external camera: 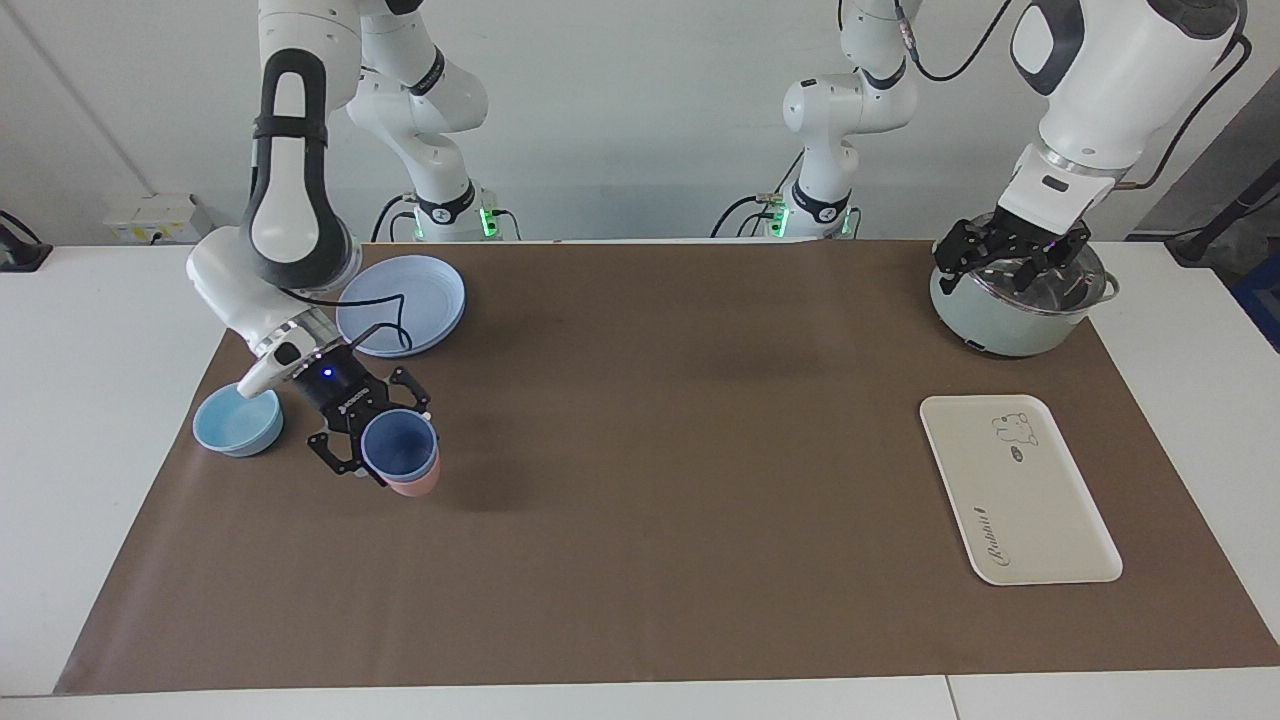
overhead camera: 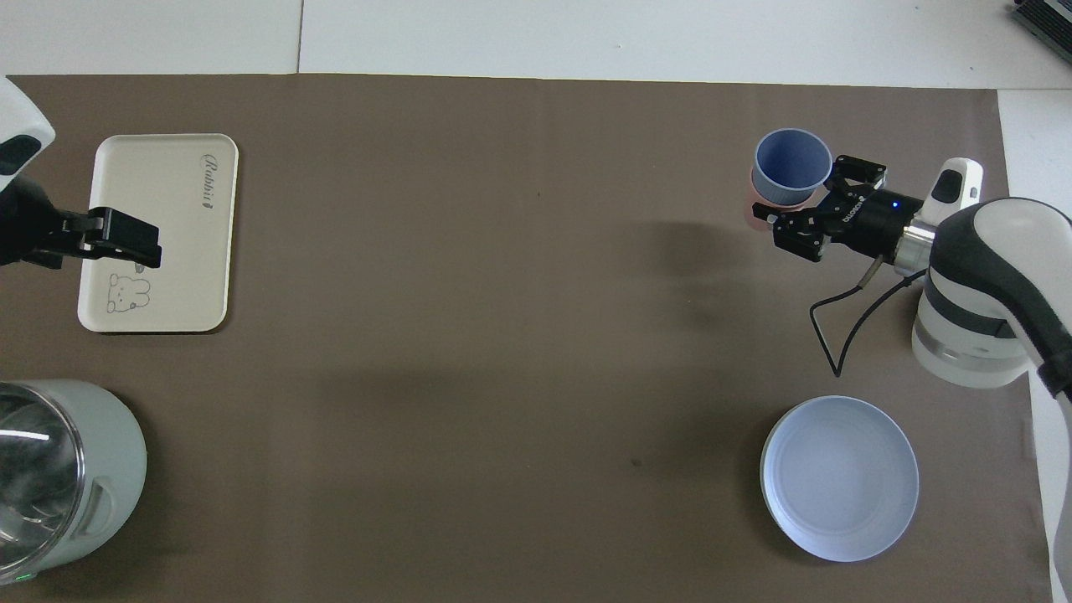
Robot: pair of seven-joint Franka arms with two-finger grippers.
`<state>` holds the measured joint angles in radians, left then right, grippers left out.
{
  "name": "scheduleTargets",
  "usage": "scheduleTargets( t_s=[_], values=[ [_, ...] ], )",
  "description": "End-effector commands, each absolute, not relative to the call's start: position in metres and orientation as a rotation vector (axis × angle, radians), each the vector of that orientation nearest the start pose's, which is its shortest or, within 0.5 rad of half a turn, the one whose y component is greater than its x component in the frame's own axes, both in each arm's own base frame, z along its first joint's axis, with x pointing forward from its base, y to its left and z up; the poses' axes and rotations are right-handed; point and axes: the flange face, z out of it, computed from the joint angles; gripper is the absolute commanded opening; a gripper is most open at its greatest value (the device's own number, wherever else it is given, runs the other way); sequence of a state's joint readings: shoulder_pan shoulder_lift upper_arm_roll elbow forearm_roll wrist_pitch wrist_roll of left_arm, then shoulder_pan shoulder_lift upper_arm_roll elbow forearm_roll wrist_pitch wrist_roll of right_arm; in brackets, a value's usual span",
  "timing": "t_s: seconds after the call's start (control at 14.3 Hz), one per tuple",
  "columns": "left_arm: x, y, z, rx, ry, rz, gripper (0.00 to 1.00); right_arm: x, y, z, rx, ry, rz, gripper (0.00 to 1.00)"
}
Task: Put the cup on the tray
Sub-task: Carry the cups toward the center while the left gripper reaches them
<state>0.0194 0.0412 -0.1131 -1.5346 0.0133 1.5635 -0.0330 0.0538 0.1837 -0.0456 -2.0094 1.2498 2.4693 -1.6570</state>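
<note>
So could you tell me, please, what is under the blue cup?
The blue cup sits nested in a pink cup; only the pink cup's lower part shows. The right hand is at the cups. Whether anything lies inside the pink cup is hidden.

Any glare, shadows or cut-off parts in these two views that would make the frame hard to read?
Facing view: soft, even light; faint shadows on the brown mat beside the right claw and blue cup, which hides most of the pink cup. Overhead view: reflections on the pot, which the frame edge cuts; the left claw overlaps the tray.
</note>
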Motion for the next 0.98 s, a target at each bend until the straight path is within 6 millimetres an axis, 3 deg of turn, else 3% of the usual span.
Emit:
scheduleTargets(
  t_s=[0.0,0.21,0.42,0.49,0.63,0.77,0.91],
  values=[
    [0.558,-0.038,0.621,-3.118,0.149,-0.029,1.00,0.613,0.026,0.425,-2.443,-0.833,-0.983,0.00],
    [0.565,-0.035,0.622,-3.152,0.108,-0.084,1.00,0.615,0.066,0.457,-2.570,-0.780,-0.863,0.00],
    [0.578,-0.041,0.615,-3.361,0.043,-0.068,1.00,0.614,0.109,0.484,-2.698,-0.733,-0.778,0.00],
    [0.590,-0.054,0.606,-3.403,-0.004,-0.035,1.00,0.613,0.125,0.489,-2.734,-0.741,-0.757,0.00],
    [0.615,-0.088,0.593,-3.457,-0.249,0.028,0.90,0.610,0.155,0.499,-2.806,-0.786,-0.689,0.00],
    [0.641,-0.134,0.586,-3.528,-0.522,0.007,0.87,0.604,0.182,0.514,-2.894,-0.852,-0.594,0.00],
    [0.655,-0.183,0.584,-3.538,-0.794,-0.056,0.81,0.595,0.202,0.516,-2.930,-0.826,-0.512,0.00]
  ],
)
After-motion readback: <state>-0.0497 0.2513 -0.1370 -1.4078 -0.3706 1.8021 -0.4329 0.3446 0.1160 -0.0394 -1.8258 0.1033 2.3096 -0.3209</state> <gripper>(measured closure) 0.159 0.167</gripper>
